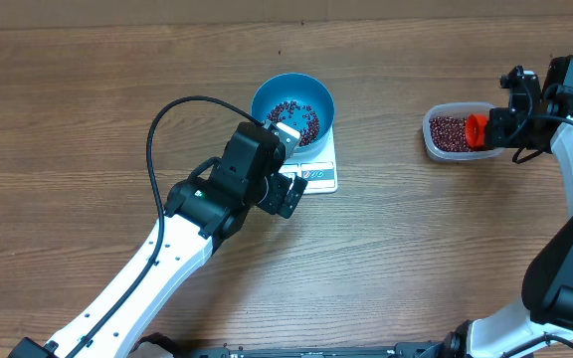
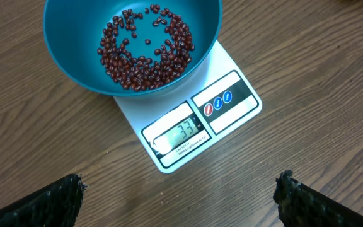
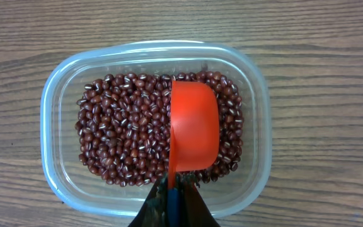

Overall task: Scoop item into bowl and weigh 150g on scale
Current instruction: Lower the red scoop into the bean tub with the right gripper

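The blue bowl (image 2: 68,50) stands on the white scale (image 2: 232,120) and holds a thin layer of dark red beans (image 2: 144,53). The scale's display (image 2: 178,132) reads 33. My left gripper (image 2: 181,189) hovers in front of the display edge, open wide and empty, its fingertips (image 2: 55,202) far apart. Overhead, the left gripper (image 1: 288,169) is beside the bowl (image 1: 267,99) and scale (image 1: 324,179). At the right, my right gripper (image 3: 172,189) is shut on the handle of an orange scoop (image 3: 194,132), whose cup lies in the beans (image 3: 118,139).
A clear plastic tub (image 3: 49,126) holds the heap of beans; overhead, the tub (image 1: 436,139) sits at the right of the wooden table (image 1: 88,109), well apart from the scale. The left arm's black cable (image 1: 167,119) loops over the table left of the bowl.
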`<control>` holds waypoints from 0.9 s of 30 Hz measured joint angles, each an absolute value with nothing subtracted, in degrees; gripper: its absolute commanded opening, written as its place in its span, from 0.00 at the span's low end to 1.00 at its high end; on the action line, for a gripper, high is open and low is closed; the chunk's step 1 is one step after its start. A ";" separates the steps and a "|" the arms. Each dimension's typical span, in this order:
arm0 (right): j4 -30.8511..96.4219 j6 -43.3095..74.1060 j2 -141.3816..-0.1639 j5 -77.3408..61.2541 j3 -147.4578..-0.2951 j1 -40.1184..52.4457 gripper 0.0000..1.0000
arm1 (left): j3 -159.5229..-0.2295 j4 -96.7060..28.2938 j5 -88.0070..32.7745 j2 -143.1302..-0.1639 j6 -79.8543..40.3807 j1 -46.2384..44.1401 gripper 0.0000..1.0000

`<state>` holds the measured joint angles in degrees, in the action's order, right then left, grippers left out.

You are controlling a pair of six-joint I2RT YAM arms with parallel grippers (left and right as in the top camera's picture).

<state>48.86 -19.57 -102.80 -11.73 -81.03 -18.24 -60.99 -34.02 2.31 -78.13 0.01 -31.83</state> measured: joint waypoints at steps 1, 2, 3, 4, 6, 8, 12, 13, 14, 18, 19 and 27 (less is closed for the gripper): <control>48.86 -19.57 -102.80 -11.68 -81.03 -18.24 0.04 | -60.99 -34.02 2.31 -78.13 0.01 -31.83 1.00; 48.90 -19.57 -102.80 -11.68 -81.03 -18.24 0.04 | -60.99 -34.02 2.31 -78.13 0.01 -31.83 1.00; 48.97 -19.57 -102.80 -11.66 -81.03 -18.24 0.04 | -60.99 -34.02 2.31 -78.13 0.01 -31.83 0.99; 49.10 -19.57 -102.80 -11.66 -81.03 -18.24 0.04 | -60.99 -34.04 2.31 -78.13 0.01 -31.83 1.00; 49.36 -19.57 -102.80 -11.70 -81.03 -18.24 0.04 | -60.99 -34.04 2.31 -78.13 0.01 -31.83 1.00; 49.78 -19.57 -102.83 -11.81 -81.03 -18.24 0.04 | -60.99 -34.02 2.31 -78.13 0.01 -31.83 1.00; 49.32 -19.57 -102.80 -12.69 -80.51 -18.24 0.04 | -60.99 -34.02 2.31 -78.13 0.01 -31.83 1.00; 49.04 -19.59 -102.80 -12.93 -80.03 -18.22 0.04 | -60.99 -34.02 2.31 -78.13 0.01 -31.83 0.99; 48.82 -19.57 -102.80 -13.26 -79.50 -18.24 0.04 | -60.99 -34.02 2.31 -78.13 0.01 -31.83 1.00; 48.99 -19.57 -102.80 -14.61 -77.71 -18.24 0.04 | -60.99 -34.02 2.31 -78.13 0.01 -31.83 0.99; 49.08 -19.55 -102.80 -15.20 -77.47 -18.24 0.04 | -60.99 -34.02 2.31 -78.13 0.01 -31.83 1.00; 49.76 -19.57 -102.80 -16.82 -77.43 -18.24 0.04 | -60.99 -34.02 2.31 -78.13 0.01 -31.83 1.00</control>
